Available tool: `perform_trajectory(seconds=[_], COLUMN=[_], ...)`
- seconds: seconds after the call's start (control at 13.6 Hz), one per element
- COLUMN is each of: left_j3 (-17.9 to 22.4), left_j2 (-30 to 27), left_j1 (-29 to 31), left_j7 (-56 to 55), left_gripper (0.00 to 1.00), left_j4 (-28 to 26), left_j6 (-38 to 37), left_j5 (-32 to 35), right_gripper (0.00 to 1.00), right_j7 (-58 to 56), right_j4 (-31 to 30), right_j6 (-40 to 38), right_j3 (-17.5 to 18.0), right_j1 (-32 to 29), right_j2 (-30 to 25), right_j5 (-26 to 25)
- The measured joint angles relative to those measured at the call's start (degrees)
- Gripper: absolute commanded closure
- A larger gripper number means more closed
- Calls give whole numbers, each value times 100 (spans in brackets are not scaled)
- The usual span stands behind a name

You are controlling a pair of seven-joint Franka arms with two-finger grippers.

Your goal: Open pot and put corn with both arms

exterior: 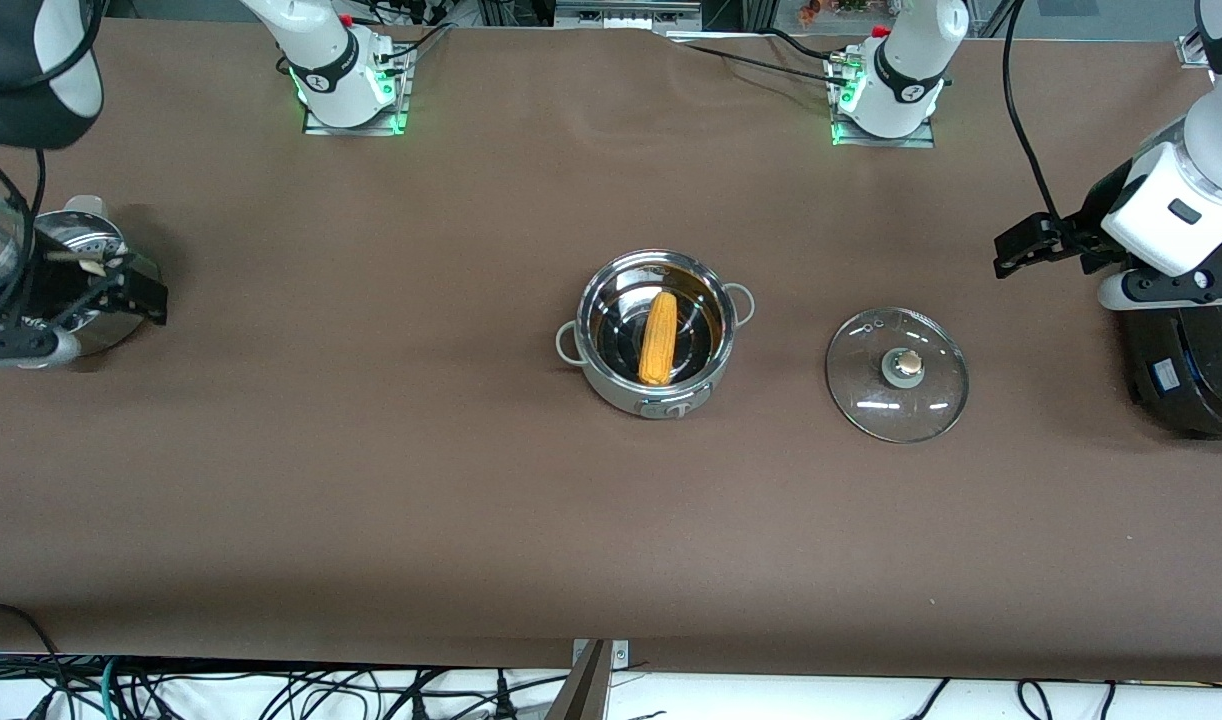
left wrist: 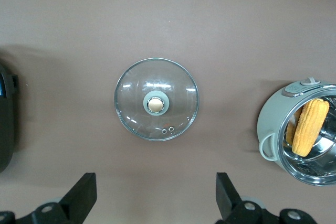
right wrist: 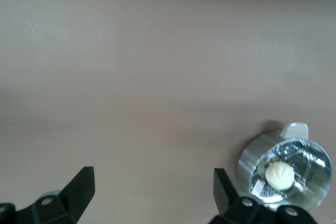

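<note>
Corn (exterior: 658, 337), yellow-orange cob, lay inside the open steel pot (exterior: 655, 336) mid-table, long axis running toward the front camera. Glass lid (exterior: 897, 373) sat flat beside the pot toward the left arm's end. Left gripper (exterior: 1017, 250), fingers apart, hung nearest the lid; right gripper (exterior: 136, 290), fingers apart, was moving over the steamer basket (right wrist: 286, 174).

Open pot (exterior: 655, 340) with corn (exterior: 658, 337) inside, mid-table.
The lid (exterior: 897, 374) lay knob-up on the table beside the pot, toward the left arm's end. The left gripper (exterior: 1021, 246) hung near a black cooker (exterior: 1186, 365); the right gripper (exterior: 136, 285) was over a steamer basket (exterior: 81, 275).
</note>
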Motion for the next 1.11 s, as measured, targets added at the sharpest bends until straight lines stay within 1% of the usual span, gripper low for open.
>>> perform_trajectory(seconds=[0.07, 0.15, 0.29, 0.37, 0.59, 0.81, 1.11], left_j3=[28, 166, 701, 844, 958, 1028, 993], left_j2=[-5, -12, -25, -29, -34, -34, -33], left_j1=[-85, -275, -809, -940, -975, -832, -844], left_j7=[1, -3, -3, -3, 166, 556, 621], left_gripper=[0, 0, 0, 0, 0, 0, 0], left_j4=[1, 4, 18, 23, 25, 25, 25], left_j6=[-4, -6, -7, -7, -36, -53, -53], left_j5=[0, 0, 0, 0, 0, 0, 0], right_gripper=[0, 0, 0, 0, 0, 0, 0], right_j7=[164, 353, 648, 669, 680, 586, 345], right_j4=[-158, -229, -247, -247, -247, -250, -253], right_j6=[-49, -119, -231, -235, -268, -334, -338], right_j3=[-4, -28, -168, -235, -355, -534, -566], right_j1=[1, 5, 4, 3, 2, 1, 5], right_j2=[-203, -351, -543, -594, -623, -610, -577], right_j5=[138, 376, 696, 756, 780, 781, 781])
